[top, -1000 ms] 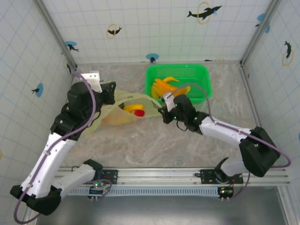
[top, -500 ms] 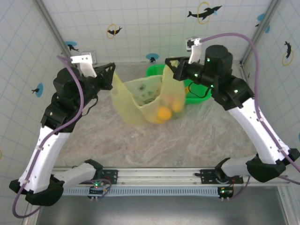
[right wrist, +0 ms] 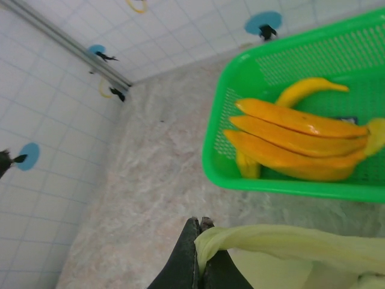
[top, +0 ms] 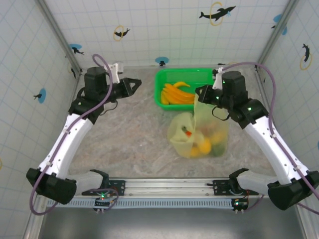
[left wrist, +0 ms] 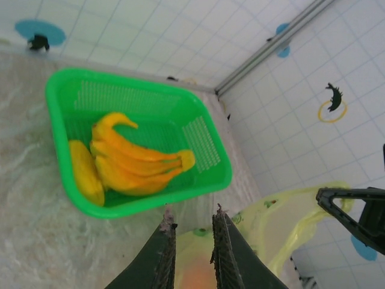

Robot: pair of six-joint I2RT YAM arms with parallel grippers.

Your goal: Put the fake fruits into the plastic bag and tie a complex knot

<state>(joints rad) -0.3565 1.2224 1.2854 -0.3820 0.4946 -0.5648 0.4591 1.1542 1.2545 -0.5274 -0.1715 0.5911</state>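
The plastic bag [top: 209, 119] hangs by one handle from my right gripper [top: 200, 92], which is shut on that handle [right wrist: 271, 239] at its tips [right wrist: 200, 224]. Through the thin film I see a round yellow-orange fruit [top: 203, 146] and a red one [top: 187, 132]. My left gripper [top: 135, 82] is off to the left near the back, apart from the bag, its jaws a little apart with nothing between them [left wrist: 191, 215]. In the left wrist view the bag [left wrist: 283, 217] lies beyond the fingers. A bunch of bananas [top: 177, 94] [left wrist: 132, 168] [right wrist: 295, 138] lies in the basket.
The bright green basket [top: 157, 89] [left wrist: 57, 102] [right wrist: 216, 162] stands at the back centre, just behind the hanging bag. Tiled walls close the table on three sides. Bare marbled table surface [top: 129, 139] stretches left of the bag.
My left gripper has let go of the bag and moved a little to the right. The right gripper has carried the bag right and up, where it now hangs from that gripper alone.
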